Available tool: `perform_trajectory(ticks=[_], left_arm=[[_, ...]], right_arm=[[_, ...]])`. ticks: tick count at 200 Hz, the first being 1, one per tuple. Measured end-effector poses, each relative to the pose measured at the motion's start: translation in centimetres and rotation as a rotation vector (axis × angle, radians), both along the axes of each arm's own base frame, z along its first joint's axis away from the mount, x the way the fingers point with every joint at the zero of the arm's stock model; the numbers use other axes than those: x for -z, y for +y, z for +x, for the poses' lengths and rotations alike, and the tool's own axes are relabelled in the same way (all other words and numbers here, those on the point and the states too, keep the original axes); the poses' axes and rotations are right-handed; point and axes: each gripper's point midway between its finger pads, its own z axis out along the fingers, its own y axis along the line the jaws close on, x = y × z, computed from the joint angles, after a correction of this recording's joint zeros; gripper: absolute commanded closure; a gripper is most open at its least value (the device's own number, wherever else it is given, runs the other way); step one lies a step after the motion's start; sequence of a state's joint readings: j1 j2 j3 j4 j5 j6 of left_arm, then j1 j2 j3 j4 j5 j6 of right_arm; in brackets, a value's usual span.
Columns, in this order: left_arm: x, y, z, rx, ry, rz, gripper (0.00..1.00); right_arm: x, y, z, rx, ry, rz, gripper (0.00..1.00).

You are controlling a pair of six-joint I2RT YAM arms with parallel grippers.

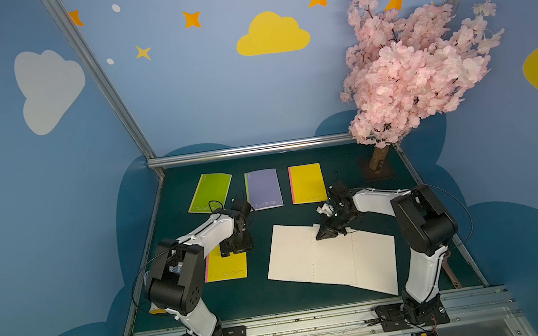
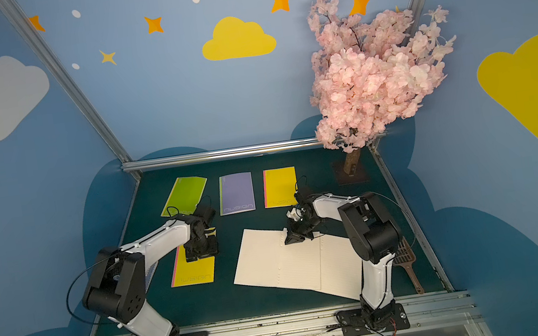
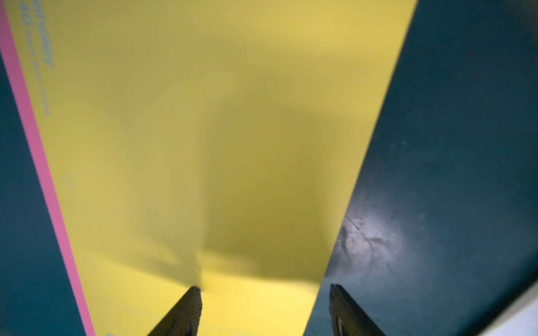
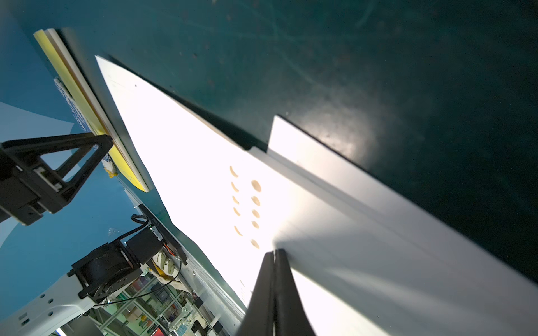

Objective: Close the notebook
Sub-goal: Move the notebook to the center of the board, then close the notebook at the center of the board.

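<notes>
The notebook (image 1: pixel 330 260) (image 2: pixel 295 265) lies open on the dark mat, white lined pages up, right of centre. One leaf lies over the spine with its top corner slightly raised. My right gripper (image 1: pixel 323 236) (image 2: pixel 292 240) is shut, its tips down at the notebook's far edge by the spine. In the right wrist view the shut gripper (image 4: pixel 273 252) meets the page (image 4: pixel 189 174) beside the punched holes; whether a sheet is pinched is not visible. My left gripper (image 1: pixel 236 250) (image 3: pixel 265 287) hangs open over a closed yellow notebook (image 1: pixel 228 269) (image 3: pixel 174 145), holding nothing.
Closed green (image 1: pixel 210 193), purple (image 1: pixel 263 189) and yellow (image 1: pixel 307 183) notebooks lie in a row at the back. A pink blossom tree (image 1: pixel 407 67) stands on a base (image 1: pixel 376 166) at the back right. A brown scoop (image 2: pixel 406 264) lies behind the right arm, near the mat's edge.
</notes>
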State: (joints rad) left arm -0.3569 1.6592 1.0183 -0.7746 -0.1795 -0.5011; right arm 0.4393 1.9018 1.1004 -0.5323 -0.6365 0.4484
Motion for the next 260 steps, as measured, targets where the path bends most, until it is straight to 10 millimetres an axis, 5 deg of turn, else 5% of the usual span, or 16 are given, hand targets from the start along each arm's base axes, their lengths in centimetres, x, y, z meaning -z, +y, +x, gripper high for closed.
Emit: perform_trajectory(ticks=[71,140,188,260], left_arm=[[-2.1,-3.5,0.9,0.059,-0.090,-0.206,0.29],[-2.5,-9.3,0.6,0.166,-0.090,-0.454,0.29],[-2.0,-11.8,0.1,0.222,-0.065,-0.519,0.30],[-0.7,-12.6,0.0,0.234,-0.036,-0.532,0.30]], right_arm=[[-0.4,-0.2,0.3,0.003,-0.026,-0.021,0.86],[-4.7,-1.4,1.4,0.036,-0.182,-0.061,0.76],[-3.1,-4.2,0.4,0.079,-0.135,-0.162,0.76],[-1.9,-7.9,-1.9,0.141,-0.080,-0.250,0.73]])
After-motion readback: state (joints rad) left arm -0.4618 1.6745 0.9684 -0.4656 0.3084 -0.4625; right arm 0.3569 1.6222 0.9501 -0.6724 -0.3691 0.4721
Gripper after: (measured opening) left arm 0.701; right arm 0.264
